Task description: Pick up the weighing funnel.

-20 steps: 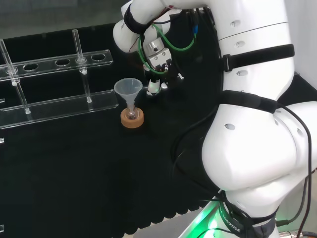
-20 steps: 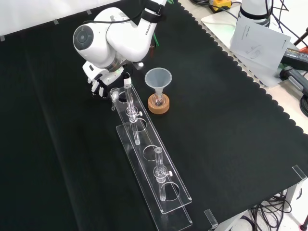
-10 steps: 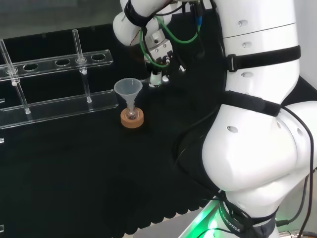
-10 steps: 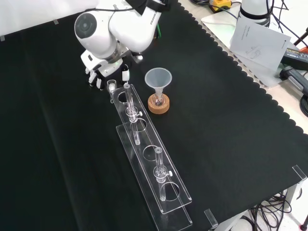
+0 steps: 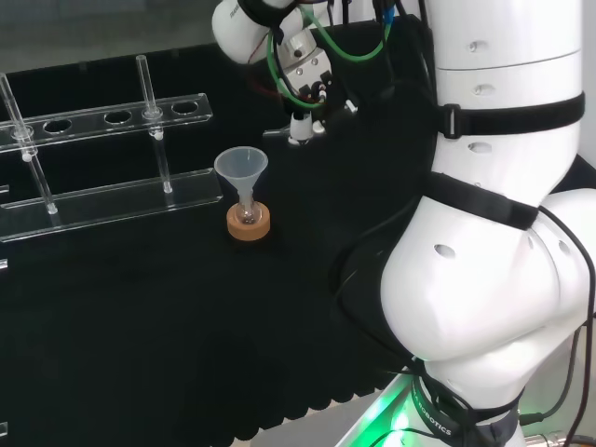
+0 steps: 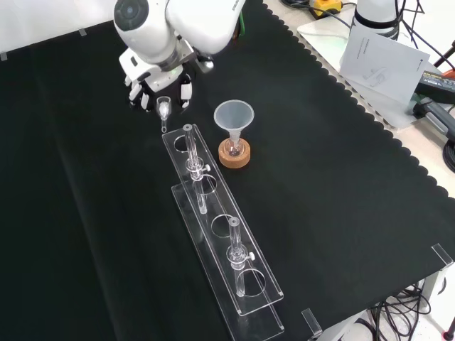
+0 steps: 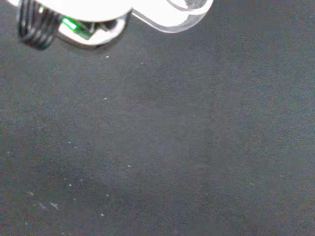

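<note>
Front view: the black and white hand pinches the small clear weighing funnel, stem down, holding it up above the black-clothed counter.

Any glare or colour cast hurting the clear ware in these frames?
Head view: green glow at the arm's base; the rack shows by edge highlights. Front view: even light, no harsh shadows; the weighing funnel in the hand reads as faint glints on the cloth. Wrist view: small green light, no glare.

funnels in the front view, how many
2. A big clear cone-shaped funnel stands in a small flask on a cork ring; a small clear weighing funnel is in the robot hand.
</note>
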